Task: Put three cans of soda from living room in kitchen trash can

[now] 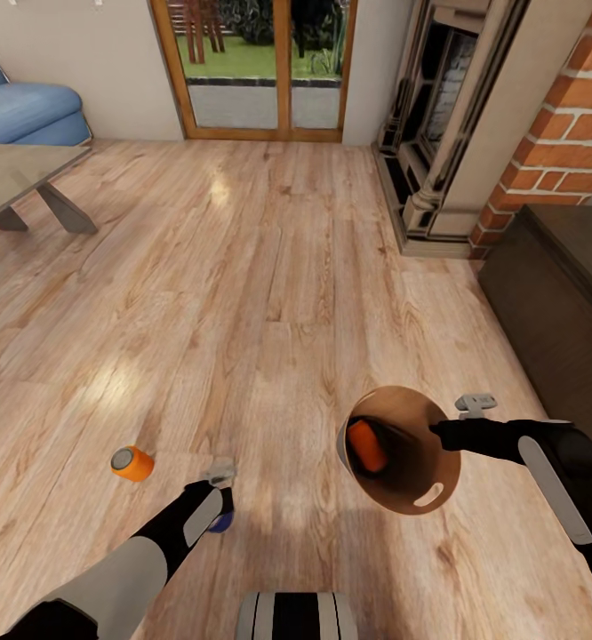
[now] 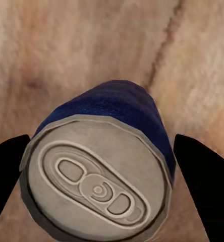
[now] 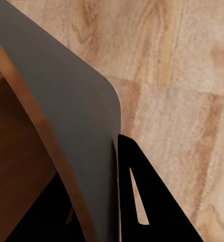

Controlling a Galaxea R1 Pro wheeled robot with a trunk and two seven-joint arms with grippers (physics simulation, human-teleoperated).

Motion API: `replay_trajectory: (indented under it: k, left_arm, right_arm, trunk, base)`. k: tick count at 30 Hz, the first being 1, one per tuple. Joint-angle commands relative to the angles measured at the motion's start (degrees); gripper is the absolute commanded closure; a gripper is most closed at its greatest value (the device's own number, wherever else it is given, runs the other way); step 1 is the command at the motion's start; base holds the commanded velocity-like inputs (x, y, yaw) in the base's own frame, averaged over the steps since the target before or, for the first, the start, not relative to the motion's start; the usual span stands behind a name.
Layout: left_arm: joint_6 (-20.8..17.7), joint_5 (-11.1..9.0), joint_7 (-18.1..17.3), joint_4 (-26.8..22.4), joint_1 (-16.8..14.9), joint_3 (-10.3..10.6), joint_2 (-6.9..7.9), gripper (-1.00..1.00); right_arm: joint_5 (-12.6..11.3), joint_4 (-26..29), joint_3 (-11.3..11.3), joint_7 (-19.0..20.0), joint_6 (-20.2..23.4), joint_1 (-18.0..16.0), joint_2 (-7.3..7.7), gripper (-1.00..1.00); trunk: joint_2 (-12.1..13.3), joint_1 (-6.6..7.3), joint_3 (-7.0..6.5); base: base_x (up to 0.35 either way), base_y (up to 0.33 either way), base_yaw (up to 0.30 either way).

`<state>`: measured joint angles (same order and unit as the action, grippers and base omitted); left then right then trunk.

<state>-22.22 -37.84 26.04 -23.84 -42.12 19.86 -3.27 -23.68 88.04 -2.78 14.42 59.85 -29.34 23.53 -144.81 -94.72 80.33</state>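
The dark blue can of soda stands on the wood floor, its silver top facing the left wrist camera. My left gripper is low over it and open, one black finger on each side of the can. A bright orange can stands on the floor to its left. My right gripper is shut on the rim of the tash can, held tilted above the floor, its mouth facing me. Another orange can lies inside it. The bin's grey wall sits pinched between the right fingers.
A grey low table and blue sofa are far left. The glass door is straight ahead, with the fireplace and brick column at the right. A dark cabinet stands close on my right.
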Motion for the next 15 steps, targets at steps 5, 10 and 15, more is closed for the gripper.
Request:
replay_trajectory:
  k: [5, 10, 15]
  left_arm:
    - [-0.3, -0.1, -0.1, 0.1, 0.1, 0.0, -0.15, 1.0]
    - [-0.4, -0.5, -0.1, 0.3, 0.5, -0.1, -0.21, 1.0]
    - [-0.2, -0.6, -0.1, 0.3, 0.9, -0.1, -0.31, 1.0]
  right_arm:
    - [-1.7, 0.0, 0.0, 0.3, 0.1, 0.0, -0.05, 1.0]
    - [-1.6, 0.0, 0.0, 0.3, 0.1, 0.0, -0.06, 1.0]
    - [-1.6, -0.1, 0.0, 0.3, 0.1, 0.0, -0.06, 1.0]
  trunk:
    - [0.0, 0.01, 0.0]
    - [0.0, 0.01, 0.0]
    - [0.1, 0.11, -0.89]
  base:
    - [0.0, 0.0, 0.0]
    - [0.0, 0.0, 0.0]
    - [0.0, 0.0, 0.0]
